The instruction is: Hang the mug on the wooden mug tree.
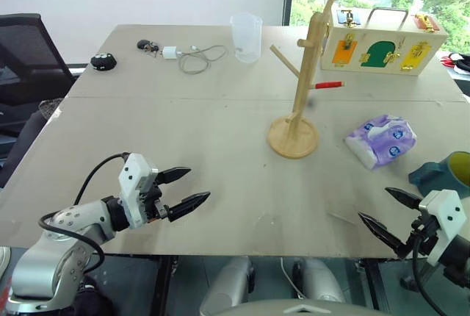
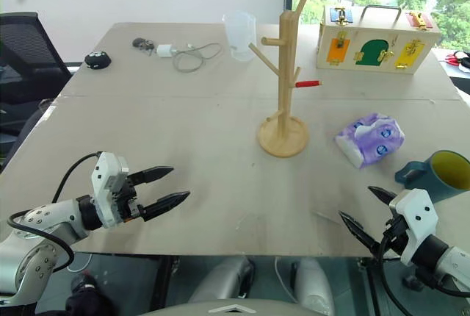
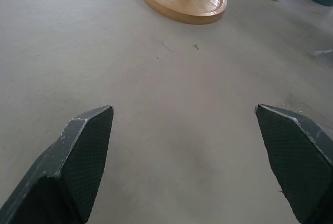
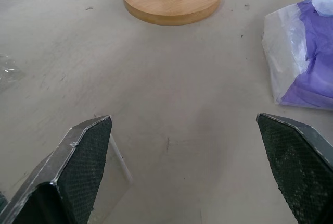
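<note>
The right hand point(image 2: 367, 209), fingers spread and empty over the desk's point(image 1: 220, 125) near edge, is nearer the mug point(image 2: 439, 175), standing upright by the right edge, than the open left hand point(image 1: 187, 187); the wooden mug tree point(image 1: 305, 88) stands mid-desk.

Mug and mug tree, apart on the table
Teal-blue mug point(image 2: 441, 174), yellow inside, stands upright near the right edge; the wooden mug tree point(image 2: 285, 81) stands upright mid-table, pegs bare, one red-tipped
</note>
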`<move>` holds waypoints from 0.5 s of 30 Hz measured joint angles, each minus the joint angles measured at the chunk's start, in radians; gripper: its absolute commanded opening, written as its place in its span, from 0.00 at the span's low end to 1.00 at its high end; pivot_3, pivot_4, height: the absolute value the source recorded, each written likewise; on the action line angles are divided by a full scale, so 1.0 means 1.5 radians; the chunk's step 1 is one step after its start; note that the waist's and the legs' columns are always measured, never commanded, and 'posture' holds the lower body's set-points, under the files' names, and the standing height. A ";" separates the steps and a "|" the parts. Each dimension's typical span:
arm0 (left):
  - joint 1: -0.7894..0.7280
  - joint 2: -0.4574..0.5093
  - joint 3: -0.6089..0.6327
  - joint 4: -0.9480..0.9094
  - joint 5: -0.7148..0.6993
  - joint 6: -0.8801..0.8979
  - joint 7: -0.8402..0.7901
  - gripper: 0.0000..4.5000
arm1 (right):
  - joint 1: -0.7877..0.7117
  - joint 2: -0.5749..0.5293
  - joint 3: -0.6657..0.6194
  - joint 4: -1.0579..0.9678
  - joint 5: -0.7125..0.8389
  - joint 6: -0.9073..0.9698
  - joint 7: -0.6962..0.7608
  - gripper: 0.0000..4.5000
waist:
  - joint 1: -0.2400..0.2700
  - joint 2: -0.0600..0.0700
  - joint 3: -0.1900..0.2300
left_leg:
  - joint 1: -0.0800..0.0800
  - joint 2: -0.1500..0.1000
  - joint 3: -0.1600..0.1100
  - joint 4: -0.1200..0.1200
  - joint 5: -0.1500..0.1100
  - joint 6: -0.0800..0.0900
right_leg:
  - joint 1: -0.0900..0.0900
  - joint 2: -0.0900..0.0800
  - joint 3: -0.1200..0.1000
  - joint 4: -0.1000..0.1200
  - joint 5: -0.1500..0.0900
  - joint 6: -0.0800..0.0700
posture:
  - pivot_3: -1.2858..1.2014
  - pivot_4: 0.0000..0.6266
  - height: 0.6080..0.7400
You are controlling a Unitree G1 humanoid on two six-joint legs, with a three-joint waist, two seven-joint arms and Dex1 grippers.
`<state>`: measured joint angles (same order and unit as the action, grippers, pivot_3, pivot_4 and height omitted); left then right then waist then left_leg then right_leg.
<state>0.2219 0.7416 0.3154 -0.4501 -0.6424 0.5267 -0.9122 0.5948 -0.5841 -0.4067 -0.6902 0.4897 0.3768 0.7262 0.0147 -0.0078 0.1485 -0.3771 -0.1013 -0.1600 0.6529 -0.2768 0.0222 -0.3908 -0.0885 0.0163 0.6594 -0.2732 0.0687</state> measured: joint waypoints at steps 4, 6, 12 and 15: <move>-0.017 -0.001 -0.001 0.000 -0.033 0.002 -0.024 0.99 | -0.045 0.011 0.012 0.000 -0.008 0.010 -0.036 1.00 | -0.001 0.000 0.000 | -0.001 0.000 0.000 0.000 0.000 0.000 | -0.001 0.000 0.000 0.000 0.000 0.000 | 0.52 0.24 1.00; -0.048 0.000 -0.001 -0.013 -0.074 -0.001 -0.060 0.99 | -0.102 -0.012 0.034 -0.020 -0.022 0.057 -0.078 1.00 | -0.001 0.000 0.000 | -0.001 0.000 0.001 0.000 0.000 0.000 | -0.002 0.000 0.001 0.000 0.000 0.000 | 0.52 0.24 1.00; -0.073 0.023 -0.009 -0.045 -0.110 -0.010 -0.130 0.99 | -0.230 -0.106 0.086 -0.042 -0.093 0.184 -0.145 1.00 | -0.002 0.000 0.000 | -0.001 0.000 0.002 0.000 0.000 0.000 | -0.002 0.000 0.001 0.000 0.000 0.000 | 0.52 0.24 1.00; -0.095 0.031 -0.026 -0.062 -0.111 -0.012 -0.146 0.99 | -0.338 -0.133 0.129 -0.033 -0.108 0.253 -0.170 1.00 | -0.002 -0.001 0.000 | -0.002 0.000 0.002 0.000 0.000 0.000 | -0.003 0.000 0.001 0.000 0.000 0.000 | 0.52 0.24 1.00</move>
<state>0.0800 0.7886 0.2762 -0.5431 -0.8097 0.5094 -1.1316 0.0871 -0.7836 -0.2139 -0.7401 0.3280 0.7559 0.4711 0.0111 -0.0088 0.1488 -0.3793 -0.1010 -0.1563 0.6524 -0.2767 0.0221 -0.3946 -0.0881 0.0186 0.6587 -0.2727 0.0682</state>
